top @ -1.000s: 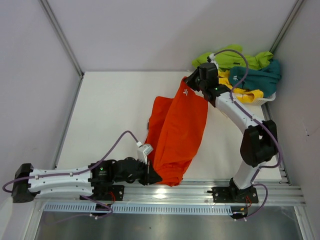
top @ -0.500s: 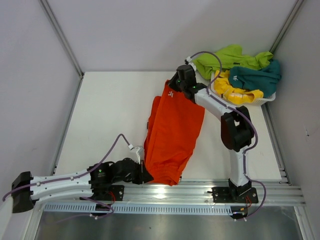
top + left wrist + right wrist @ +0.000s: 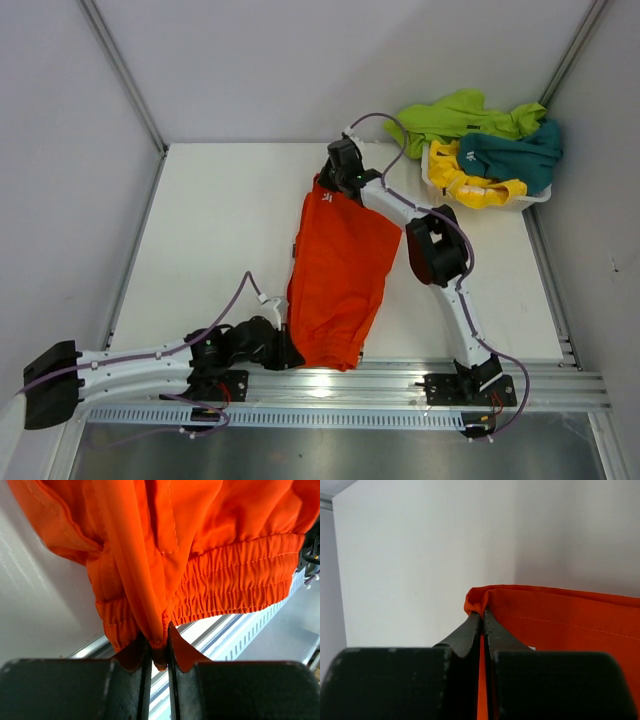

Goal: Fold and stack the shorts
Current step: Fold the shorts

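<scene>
The orange shorts [image 3: 340, 275] lie stretched lengthwise over the white table [image 3: 220, 230], from the near edge toward the back. At the near end my left gripper [image 3: 290, 350] pinches the gathered elastic waistband [image 3: 235, 580]. The left gripper [image 3: 157, 640] has its jaws a narrow gap apart with a fold of orange cloth filling that gap. My right gripper [image 3: 328, 188] holds the far end. In the right wrist view the right gripper [image 3: 482, 614] is shut on a hem corner of the orange shorts [image 3: 560, 615], just above the table.
A white mesh basket [image 3: 535, 198] stands at the back right. It holds yellow shorts [image 3: 465, 180] and teal shorts [image 3: 515, 155], and lime green shorts [image 3: 460, 112] drape over its back rim. A metal rail [image 3: 400, 378] runs along the near edge.
My right gripper has carried the far end of the orange shorts leftward, away from the basket, and the cloth now lies straighter. The left jaws have eased apart slightly.
</scene>
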`<state>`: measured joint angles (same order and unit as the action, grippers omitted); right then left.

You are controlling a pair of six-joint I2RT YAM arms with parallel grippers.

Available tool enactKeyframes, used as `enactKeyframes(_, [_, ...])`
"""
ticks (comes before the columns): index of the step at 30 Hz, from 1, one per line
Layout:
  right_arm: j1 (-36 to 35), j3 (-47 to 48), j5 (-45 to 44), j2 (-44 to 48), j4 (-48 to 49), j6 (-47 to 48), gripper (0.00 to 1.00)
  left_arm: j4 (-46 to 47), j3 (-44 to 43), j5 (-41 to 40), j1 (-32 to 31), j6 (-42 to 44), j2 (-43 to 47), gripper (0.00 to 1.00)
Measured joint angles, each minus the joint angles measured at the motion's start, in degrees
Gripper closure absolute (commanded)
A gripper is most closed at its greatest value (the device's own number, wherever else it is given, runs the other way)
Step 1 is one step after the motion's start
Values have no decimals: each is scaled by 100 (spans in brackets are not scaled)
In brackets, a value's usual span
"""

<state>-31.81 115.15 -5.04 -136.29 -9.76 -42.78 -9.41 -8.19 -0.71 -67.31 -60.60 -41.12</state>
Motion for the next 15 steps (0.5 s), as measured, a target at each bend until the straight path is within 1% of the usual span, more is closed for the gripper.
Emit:
enactKeyframes(2, [-9, 221, -22, -219, -140, 11, 99, 129, 136, 96, 55, -17, 0, 83])
enactKeyframes(4, [-17, 398, -50, -398, -271, 22, 95, 251, 264, 175, 79, -50, 2, 83])
enactKeyframes(5, [-20, 487, -57, -485, -341, 22, 87, 304, 308, 229, 81, -63, -2, 83])
enactKeyframes(6, [-22, 560, -59, -566, -382, 24, 81, 354, 343, 249, 83, -81, -11, 83])
enactKeyframes(7, [-20, 612, -66, -625, -382, 17, 78, 387, 358, 258, 92, -85, -15, 83])
enactKeyframes(9, [7, 647, -42, -684, -380, 15, 65, 422, 361, 271, 101, -85, -33, 83])
enactKeyframes(11, [50, 675, 20, -702, -391, 24, 50, 439, 361, 278, 107, -85, -50, 81])
enactKeyframes(12, [79, 728, 59, -708, -417, 42, 35, 439, 361, 280, 107, -85, -48, 80])
enactKeyframes(13, [103, 800, 101, -710, -446, 59, 29, 439, 361, 280, 109, -85, -46, 73])
enactKeyframes(14, [129, 887, 136, -710, -496, 120, 18, 439, 361, 280, 109, -87, -31, 65])
enactKeyframes(15, [149, 994, 162, -710, -535, 166, 15, 428, 361, 284, 114, -83, 13, 58])
